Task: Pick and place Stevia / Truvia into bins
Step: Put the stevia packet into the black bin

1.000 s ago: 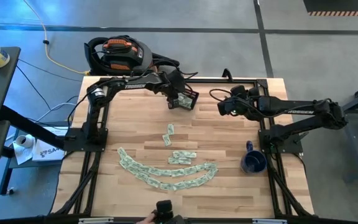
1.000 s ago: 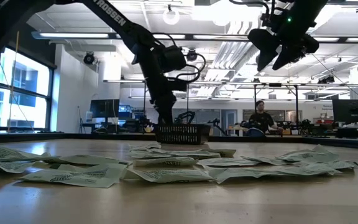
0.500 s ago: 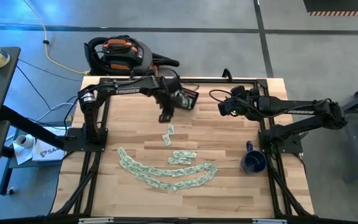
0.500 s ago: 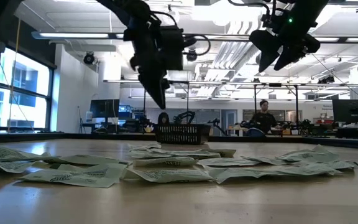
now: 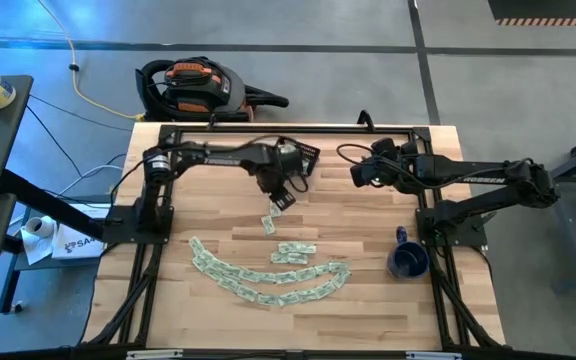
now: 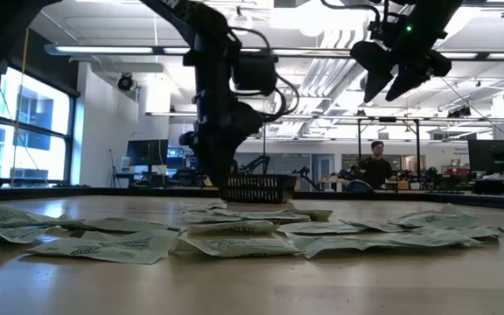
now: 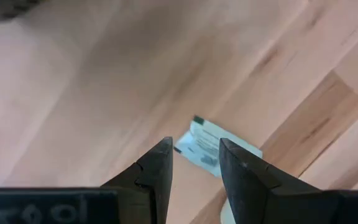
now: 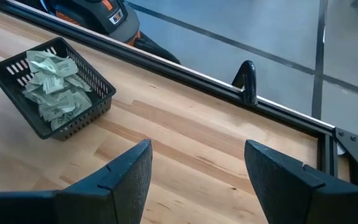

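Left gripper has left the basket; fingers parted, empty, above a sachet.

A robotics lab or open workshop, it seems: exposed ceiling ducts and strip lights, rows of workstations with monitors, a seated person, grey concrete floor.

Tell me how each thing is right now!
left gripper: open, empty, above a lone sachet
right gripper: open, empty, raised off to the side
basket: upright, partly filled with sachets
sachets on table: lying flat in a curved row
blue mug: upright near the table's right edge
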